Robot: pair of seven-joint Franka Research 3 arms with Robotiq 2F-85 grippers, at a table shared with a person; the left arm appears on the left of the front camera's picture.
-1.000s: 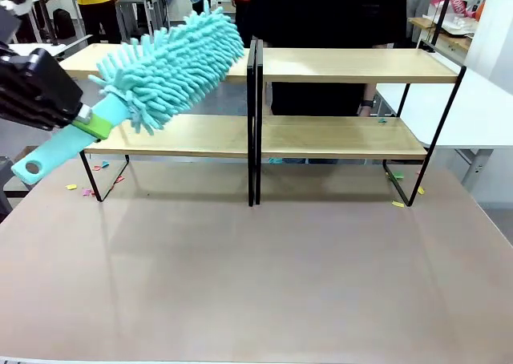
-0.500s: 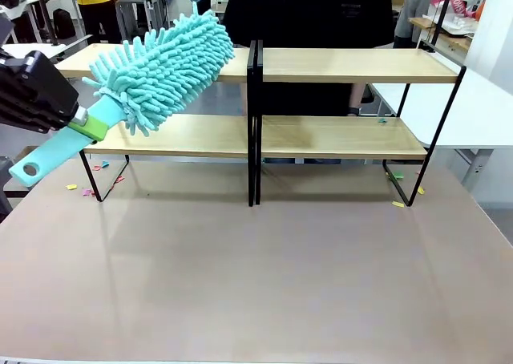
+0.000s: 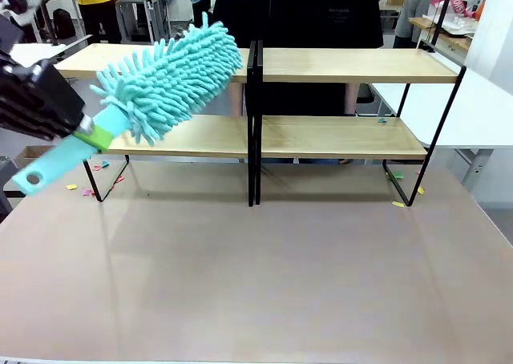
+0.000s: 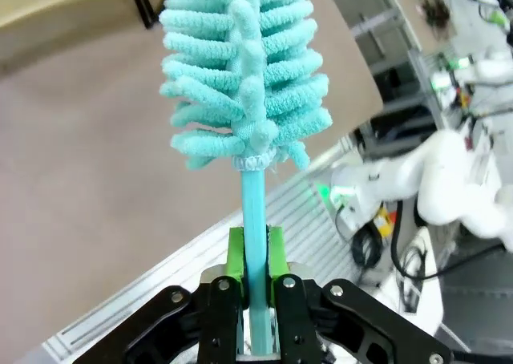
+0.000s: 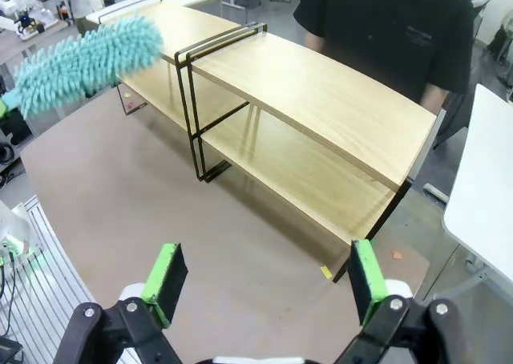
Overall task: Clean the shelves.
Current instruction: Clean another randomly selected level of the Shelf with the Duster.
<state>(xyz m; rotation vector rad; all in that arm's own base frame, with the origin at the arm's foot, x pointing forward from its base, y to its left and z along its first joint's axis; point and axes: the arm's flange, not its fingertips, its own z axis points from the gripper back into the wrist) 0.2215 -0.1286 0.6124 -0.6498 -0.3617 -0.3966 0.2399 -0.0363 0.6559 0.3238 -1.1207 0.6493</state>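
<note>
The shelves are a two-tier rack of light wooden boards on a thin black frame, spanning the far side of the table; they also show in the right wrist view. My left gripper is shut on the handle of a turquoise fluffy duster, whose head lies tilted over the left end of the top board. In the left wrist view the green pads clamp the duster's stem. My right gripper is open high above the table, with nothing between its fingers.
A person in a black shirt stands behind the shelves. Small coloured paper scraps lie on the table near the rack's feet at left and at right. A white table adjoins at the right.
The duster head dipped slightly over the left top board. The handle end dropped lower. The person behind shifted slightly.
</note>
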